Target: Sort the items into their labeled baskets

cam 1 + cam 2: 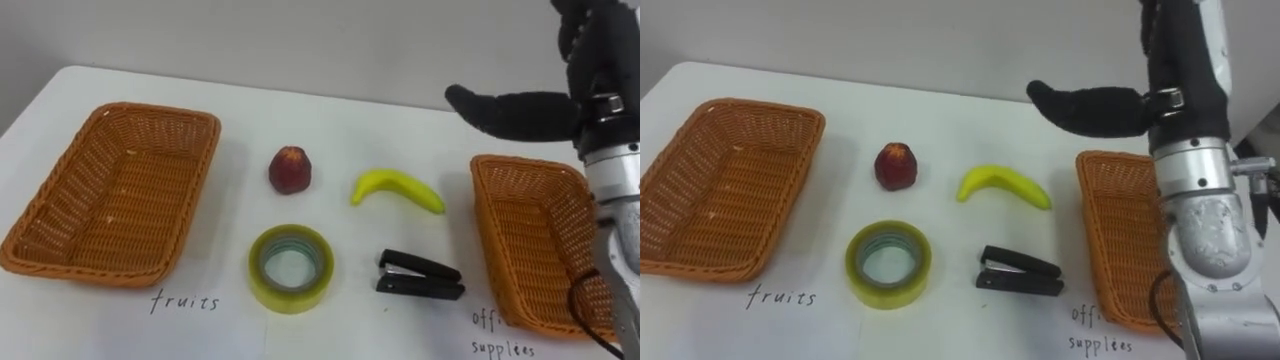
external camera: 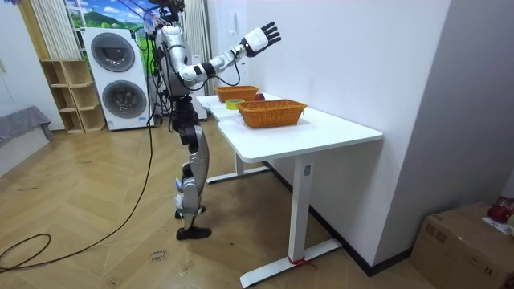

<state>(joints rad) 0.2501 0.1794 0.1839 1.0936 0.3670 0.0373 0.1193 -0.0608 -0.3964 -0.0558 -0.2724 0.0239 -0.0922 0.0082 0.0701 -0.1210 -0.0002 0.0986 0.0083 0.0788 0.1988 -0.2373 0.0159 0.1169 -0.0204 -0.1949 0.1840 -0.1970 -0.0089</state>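
While the robot stands at the long front side of the white tabletop, we see its right hand lifted high above the right basket, well clear of everything below. The hand is released: the thumb juts out sideways toward the middle of the tabletop, and in the room view the fingers are spread straight, with nothing held.

All four things to be sorted lie on the bare tabletop between the two wicker baskets, and none is in either one. We find the red apple standing nearest the left basket, at the back of the group. The yellow banana lies to its right, curved and apart from it. In front of the apple the roll of yellowish tape lies flat, its hole facing up. To the right of the tape, and in front of the banana, the black stapler lies closed, near the right basket's left rim but not touching it.

Both baskets are empty. We see a handwritten word on the tabletop at the front of each one.
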